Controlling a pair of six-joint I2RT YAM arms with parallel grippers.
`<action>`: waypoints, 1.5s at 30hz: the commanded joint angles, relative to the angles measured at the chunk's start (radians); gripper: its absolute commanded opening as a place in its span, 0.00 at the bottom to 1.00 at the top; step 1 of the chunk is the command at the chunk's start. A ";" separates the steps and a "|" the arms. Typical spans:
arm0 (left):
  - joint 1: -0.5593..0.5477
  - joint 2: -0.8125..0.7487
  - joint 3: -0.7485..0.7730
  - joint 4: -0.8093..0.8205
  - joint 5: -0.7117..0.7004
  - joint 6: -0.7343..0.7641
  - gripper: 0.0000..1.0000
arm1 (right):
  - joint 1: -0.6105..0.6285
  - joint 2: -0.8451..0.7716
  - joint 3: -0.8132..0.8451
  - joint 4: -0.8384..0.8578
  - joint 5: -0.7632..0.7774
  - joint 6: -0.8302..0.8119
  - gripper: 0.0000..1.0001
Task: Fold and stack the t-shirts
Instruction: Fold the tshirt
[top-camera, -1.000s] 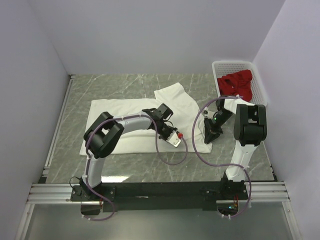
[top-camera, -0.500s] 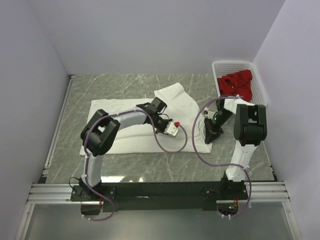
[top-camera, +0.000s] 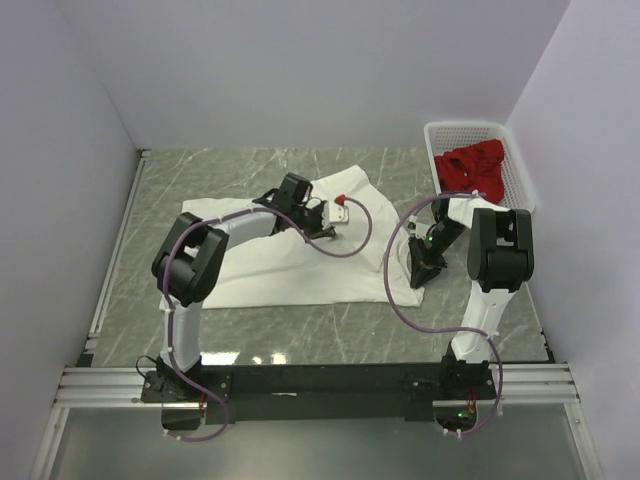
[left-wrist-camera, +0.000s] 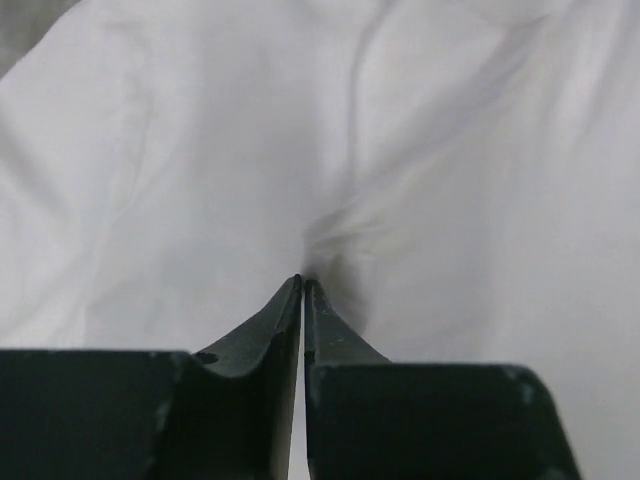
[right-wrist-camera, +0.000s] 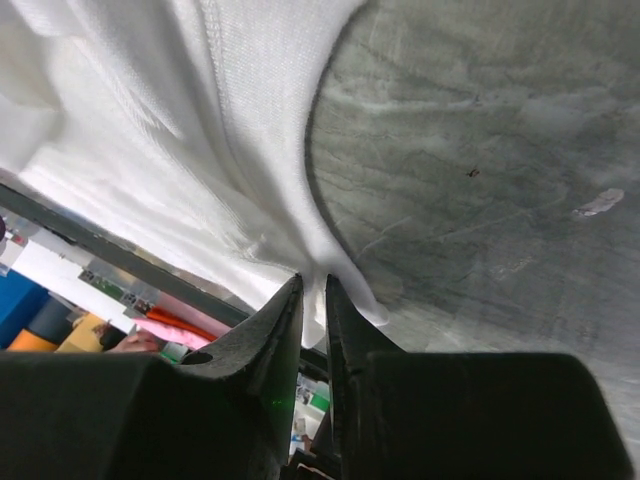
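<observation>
**While both claws pinch the white shirt: fold in hand**

As the top view shows it, the white t-shirt (top-camera: 270, 275) lies rumpled at the middle of the table (top-camera: 230, 170), with its long axis running 9 to 3 o'clock. The left gripper (left-wrist-camera: 302, 285) is clenched on a pucker of cloth well in from the shirt's 12 o'clock edge, and the bulk lies toward 7 o'clock from it. The right gripper (right-wrist-camera: 313, 285) grasps the hem corner at the shirt's 4 o'clock. Judgement: the left arm leads the fold toward 12 o'clock. The red t-shirt (top-camera: 470, 165) sits bunched in the basket (top-camera: 432, 135) at 1 o'clock.

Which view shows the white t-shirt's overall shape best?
Top external: nearly the whole white t-shirt shows. Left wrist shows only cloth pinched by the left hand; right wrist only an edge in the right hand.
</observation>
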 joint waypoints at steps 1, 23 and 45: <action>0.066 -0.019 0.038 0.134 -0.084 -0.238 0.13 | -0.001 -0.029 0.006 -0.002 0.002 -0.009 0.22; -0.152 -0.036 0.005 -0.038 0.038 0.141 0.44 | -0.002 -0.072 0.020 -0.071 -0.059 -0.004 0.25; -0.223 0.137 0.202 -0.192 -0.084 0.206 0.36 | -0.007 -0.051 0.013 -0.073 -0.032 -0.015 0.27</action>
